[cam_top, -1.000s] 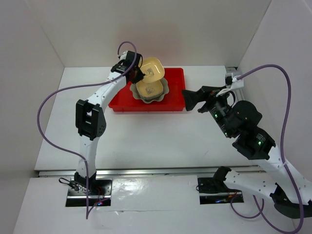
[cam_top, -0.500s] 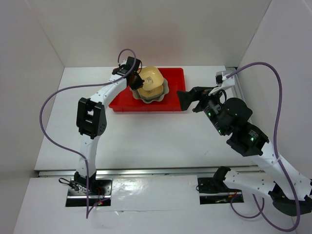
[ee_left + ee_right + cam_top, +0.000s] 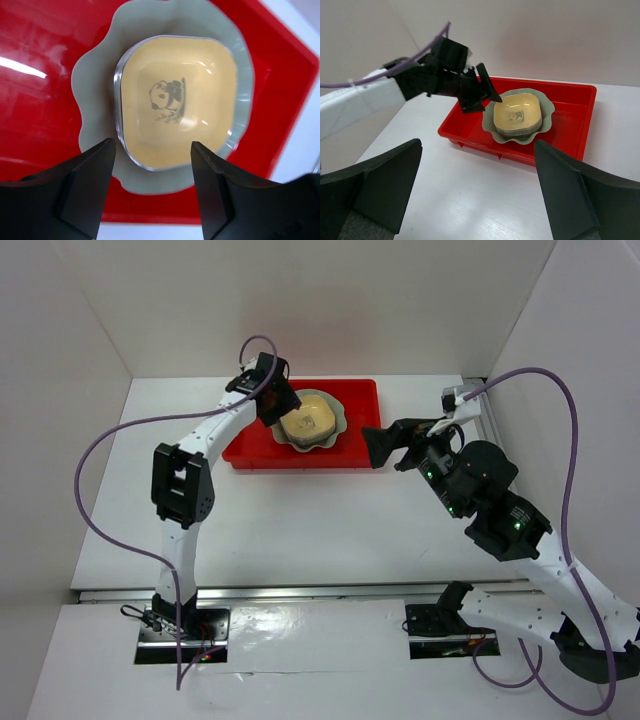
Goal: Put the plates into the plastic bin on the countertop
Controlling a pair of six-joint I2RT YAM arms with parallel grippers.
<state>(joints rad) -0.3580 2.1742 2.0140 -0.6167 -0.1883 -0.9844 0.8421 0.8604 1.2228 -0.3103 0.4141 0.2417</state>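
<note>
Two hands, both empty: left hand [image 3: 152, 150] spread, hovering over yellow dish [image 3: 177, 100]; right hand [image 3: 477, 146] spread wide, near right end of red bin [image 3: 40, 100], above table [image 3: 300, 520]. One yellow dish on top, panda print, nested in one pale green scalloped dish [image 3: 95, 85], inside one red bin. Layered rims under yellow dish, count unclear. Likely light, rigid, glossy, slippery; pinch at rim, not flat centre

Likely a robotics lab: white walls [image 3: 80, 310] box the countertop [image 3: 300, 520].
</note>
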